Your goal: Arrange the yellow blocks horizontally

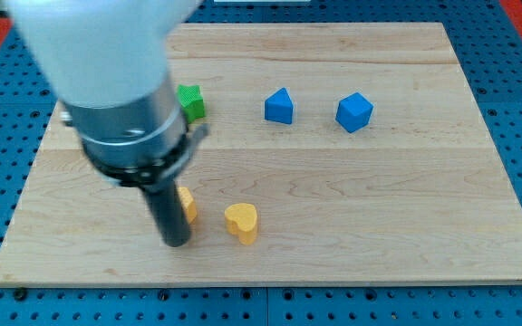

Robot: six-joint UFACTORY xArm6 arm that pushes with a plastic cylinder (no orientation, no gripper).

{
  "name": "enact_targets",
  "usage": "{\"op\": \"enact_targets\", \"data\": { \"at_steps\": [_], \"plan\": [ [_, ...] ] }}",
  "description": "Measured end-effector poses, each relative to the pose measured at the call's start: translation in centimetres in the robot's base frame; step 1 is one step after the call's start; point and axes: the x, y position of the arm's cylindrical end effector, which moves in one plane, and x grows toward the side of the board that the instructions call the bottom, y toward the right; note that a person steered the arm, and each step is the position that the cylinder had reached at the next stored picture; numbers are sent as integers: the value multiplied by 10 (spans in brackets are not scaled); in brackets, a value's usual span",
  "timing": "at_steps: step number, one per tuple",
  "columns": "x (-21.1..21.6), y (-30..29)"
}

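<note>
A single camera looks down steeply from above the near long edge of the wooden board point(333, 263), facing its far edge. All four corners nearly fit the frame. The arm point(107, 81) looms close, blurred, over the far-left corner.

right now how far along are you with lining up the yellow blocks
Mostly there, by the look of it. The yellow heart block and the other yellow block, half hidden behind my rod, sit close together near the board's bottom, in a rough row. My tip is at the hidden block's left. Left to do: the hidden block sits a little higher, so nudge it level.
</note>
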Motion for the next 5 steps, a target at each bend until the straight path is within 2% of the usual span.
{"op": "enact_targets", "data": {
  "at_steps": [3,4,5],
  "plan": [
    [0,107],
    [-22,120],
    [-38,96]
  ]
}}
